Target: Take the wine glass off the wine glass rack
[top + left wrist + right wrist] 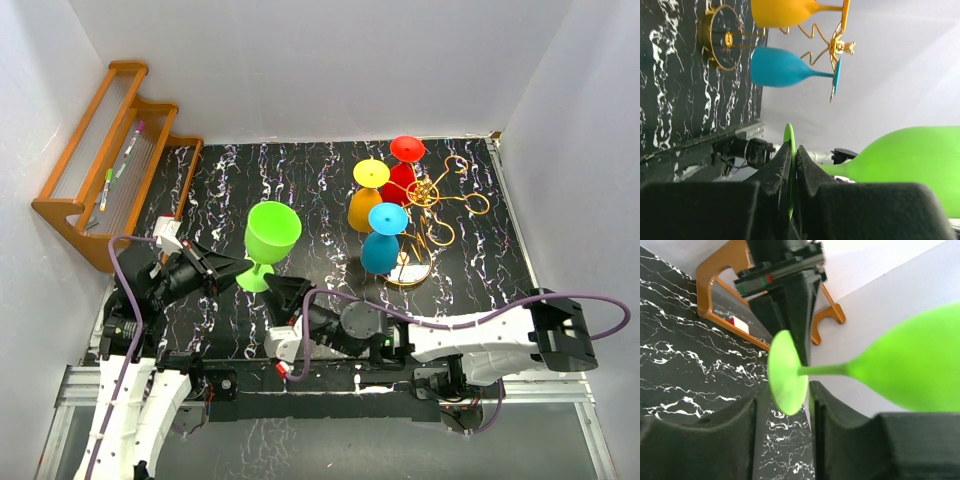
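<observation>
Over the table's left front, the green glass stands upright, well apart from the rack. The left pincer pinches the rim of its foot. The right pincer is spread, fingers flanking that same foot. Gripped only by a thin edge, the top-heavy bowl could pivot or slip. If the right fingers close off-centre, they could knock it loose.
</observation>
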Available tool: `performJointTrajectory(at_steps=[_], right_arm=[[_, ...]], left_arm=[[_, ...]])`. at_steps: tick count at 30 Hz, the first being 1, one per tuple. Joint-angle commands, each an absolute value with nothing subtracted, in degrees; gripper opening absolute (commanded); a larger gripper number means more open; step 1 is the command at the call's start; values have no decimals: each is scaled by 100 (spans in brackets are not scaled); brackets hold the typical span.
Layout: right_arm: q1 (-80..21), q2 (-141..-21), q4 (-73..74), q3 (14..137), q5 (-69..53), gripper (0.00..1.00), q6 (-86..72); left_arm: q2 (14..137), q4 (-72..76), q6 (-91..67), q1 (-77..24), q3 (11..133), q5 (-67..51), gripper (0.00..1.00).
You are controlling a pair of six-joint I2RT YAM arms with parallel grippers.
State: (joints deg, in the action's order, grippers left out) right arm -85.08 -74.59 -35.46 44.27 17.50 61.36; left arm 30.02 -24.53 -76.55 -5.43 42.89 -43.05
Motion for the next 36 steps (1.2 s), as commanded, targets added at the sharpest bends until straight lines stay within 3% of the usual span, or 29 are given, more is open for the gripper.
performJointTrajectory(at_steps=[1, 4, 14, 18, 22, 27, 31, 36], right_arm=[[-8563, -6823, -3547, 4456, 2379, 46, 5508], [-8595, -6544, -2702, 4616, 2755, 60, 4939], [-8574, -6436, 640, 6382, 4376, 60, 2641], [-8364, -6756, 1970, 7624, 4285, 58, 1732], [-7651, -7250, 3033, 9348, 3101, 57, 1100], [-5833, -8862, 4909, 12189, 185, 57, 228], [-5106, -9880, 5630, 13607, -2061, 69, -345], [-4965, -9836, 5481, 12977, -2440, 58, -558]], left_arm=[[2714, -1835, -7853, -527, 3824, -3887, 0], [2462, -1272, -8166, -527, 3333, -3593, 0], [2097, 271, -8406, -527, 1992, -2800, 0], [2068, 1248, -8559, -527, 1429, -2683, 0], [2099, 2102, -8576, -518, 988, -2629, 0], [2340, 2780, -8274, -519, 775, -2798, 0], [2446, 2868, -8028, -519, 788, -2884, 0], [2489, 2410, -7675, -519, 1075, -2905, 0]])
